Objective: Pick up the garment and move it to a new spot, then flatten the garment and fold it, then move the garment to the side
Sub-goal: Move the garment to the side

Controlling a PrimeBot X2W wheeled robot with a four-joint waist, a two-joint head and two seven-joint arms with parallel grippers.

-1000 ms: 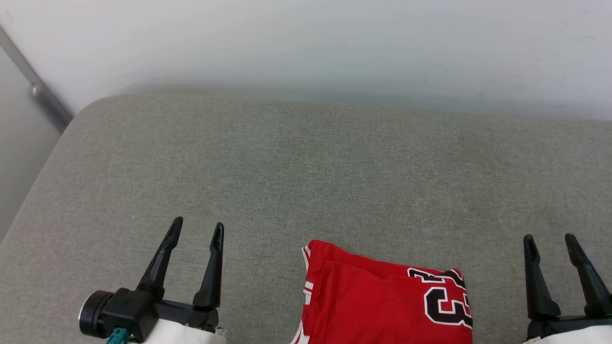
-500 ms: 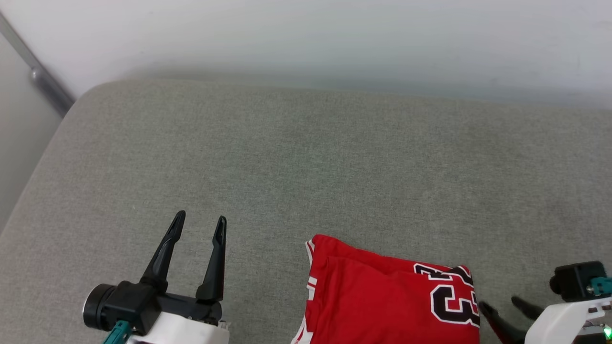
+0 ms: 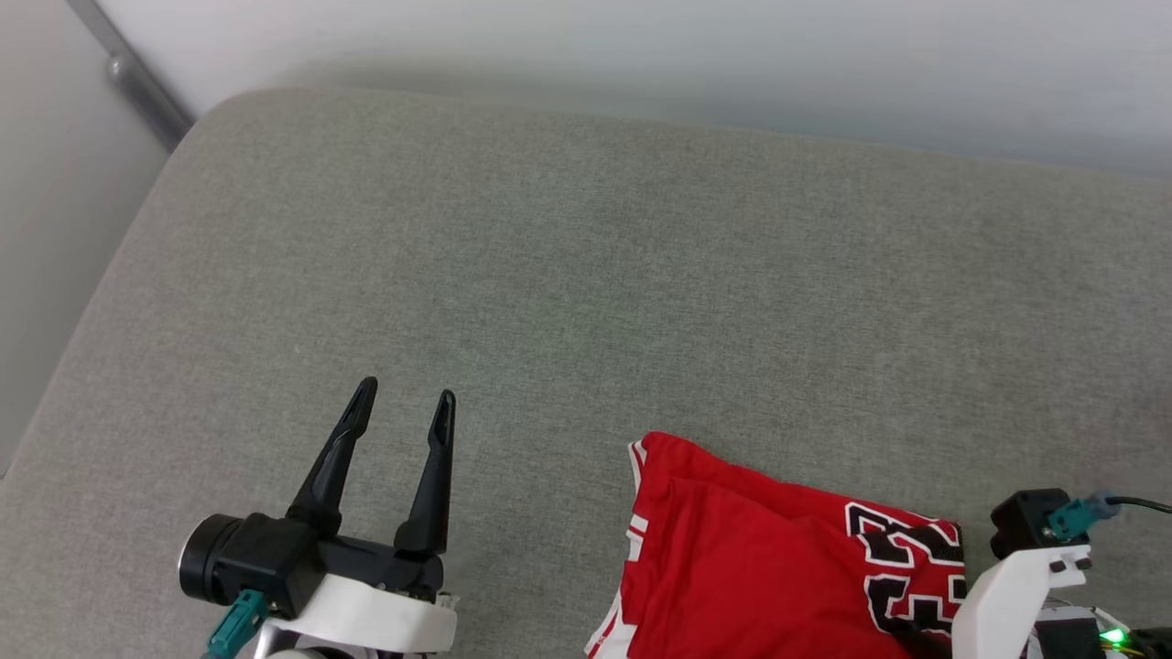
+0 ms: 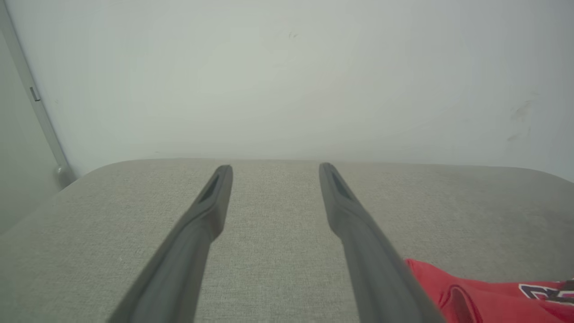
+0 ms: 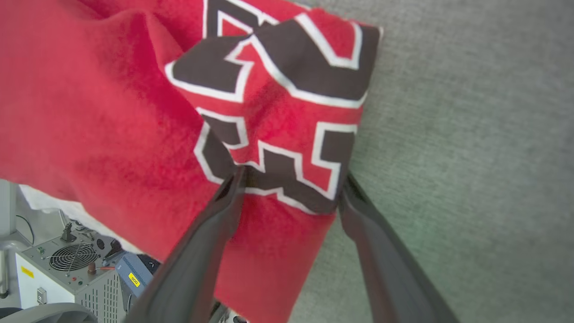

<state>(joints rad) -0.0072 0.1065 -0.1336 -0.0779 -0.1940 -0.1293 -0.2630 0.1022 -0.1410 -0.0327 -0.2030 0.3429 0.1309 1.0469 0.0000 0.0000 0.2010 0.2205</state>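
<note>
The garment (image 3: 742, 567), a red jersey with black-and-white numbers, lies folded on the grey cushion (image 3: 586, 275) at the bottom right of the head view. My left gripper (image 3: 406, 392) hovers open to the garment's left, with nothing between its fingers. In the left wrist view the left gripper (image 4: 275, 167) points at the wall, and the garment (image 4: 471, 296) shows at the lower right. My right wrist (image 3: 1025, 558) is turned down over the garment's right edge. The right gripper (image 5: 291, 177) is open and straddles the numbered corner of the garment (image 5: 112, 112), one finger over the fabric and one at its edge.
A white wall (image 3: 641, 55) rises behind the cushion, with a metal rail (image 3: 137, 82) at the upper left. The cushion's left edge (image 3: 82, 329) drops away. Below the cushion's near edge stands a grey equipment box with a fan (image 5: 63, 264).
My right gripper has turned over and come down onto the garment's right edge. The head camera has shifted, so the whole picture has moved. The left gripper stays open.
</note>
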